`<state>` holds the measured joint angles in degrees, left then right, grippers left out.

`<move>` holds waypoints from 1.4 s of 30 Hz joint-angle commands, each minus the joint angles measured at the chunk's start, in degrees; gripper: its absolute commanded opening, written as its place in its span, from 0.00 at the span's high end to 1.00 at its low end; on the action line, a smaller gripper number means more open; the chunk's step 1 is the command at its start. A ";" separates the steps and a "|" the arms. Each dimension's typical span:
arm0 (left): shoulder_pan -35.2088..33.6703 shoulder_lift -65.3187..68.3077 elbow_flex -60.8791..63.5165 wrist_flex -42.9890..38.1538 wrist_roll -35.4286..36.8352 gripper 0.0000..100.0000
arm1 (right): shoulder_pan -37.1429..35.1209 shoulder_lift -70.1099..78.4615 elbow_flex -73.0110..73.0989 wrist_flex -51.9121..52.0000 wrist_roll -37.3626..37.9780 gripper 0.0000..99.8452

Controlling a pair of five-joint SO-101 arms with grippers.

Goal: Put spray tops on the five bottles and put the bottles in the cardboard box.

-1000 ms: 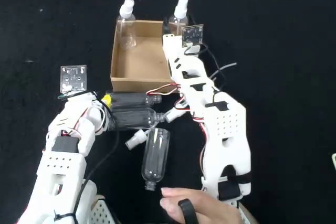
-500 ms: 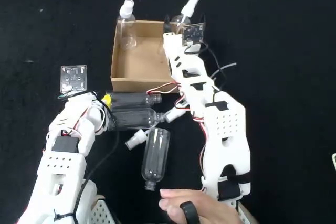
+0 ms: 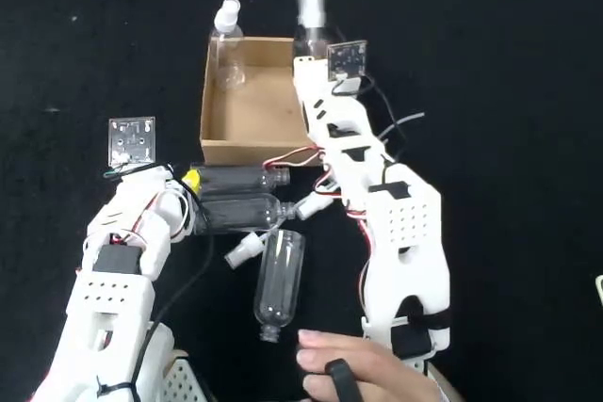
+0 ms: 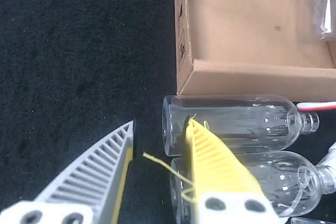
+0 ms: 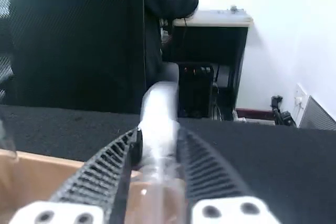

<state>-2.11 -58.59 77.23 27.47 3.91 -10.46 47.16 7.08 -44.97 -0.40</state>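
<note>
Your right gripper [image 5: 158,136] was clamped on the neck of an upright bottle [image 3: 310,33]. Its spray top [image 5: 157,109] rose just past the fingertips, and the cardboard box [image 3: 247,152] sat below the jaws. Your left gripper [image 4: 160,124] stood apart, holding nothing. Its yellow finger [image 4: 212,169] lay over the base ends of 2 lying bottles [image 4: 236,121], which sat side by side, with the box wall just beyond them. Off to the side of that gripper, past the pair, lay a loose sprayer [image 3: 243,251] and a 3rd bottle [image 3: 279,280] with an open neck. A capped bottle [image 3: 226,44] stood at the box's far corner, well ahead of your left gripper.
</note>
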 commanded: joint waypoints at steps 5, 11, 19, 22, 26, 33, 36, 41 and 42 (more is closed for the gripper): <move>0.57 -1.05 -1.19 -1.32 0.09 0.84 | 0.26 -1.10 -2.59 -7.12 0.62 0.99; 0.48 -1.05 -1.19 -1.32 0.09 0.84 | 0.35 -1.45 -1.54 -7.74 0.62 0.98; 0.57 -1.05 -1.19 -1.32 0.09 0.84 | 2.46 -8.75 1.63 -7.03 0.62 0.98; 0.66 -1.05 -1.19 -1.32 0.09 0.84 | 3.87 -13.14 5.58 -7.03 0.62 0.98; 0.75 -1.05 -1.19 -1.32 0.09 0.84 | 4.13 -21.67 13.05 -4.48 0.62 0.98; 0.75 -1.05 -1.19 -1.32 0.09 0.84 | 6.24 -42.77 17.10 32.35 0.62 0.90; 0.84 -1.05 -1.19 -1.32 0.09 0.84 | 5.80 -50.42 17.01 51.43 0.62 0.75; 0.84 -1.05 -1.19 -1.32 0.09 0.84 | 1.41 -56.75 17.01 69.10 0.18 0.69; 0.84 -1.05 -1.19 -1.32 0.09 0.84 | 0.35 -56.84 17.01 70.59 0.18 0.70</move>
<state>-2.11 -58.59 77.23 27.47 3.91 -6.42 -5.05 24.84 18.95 -0.40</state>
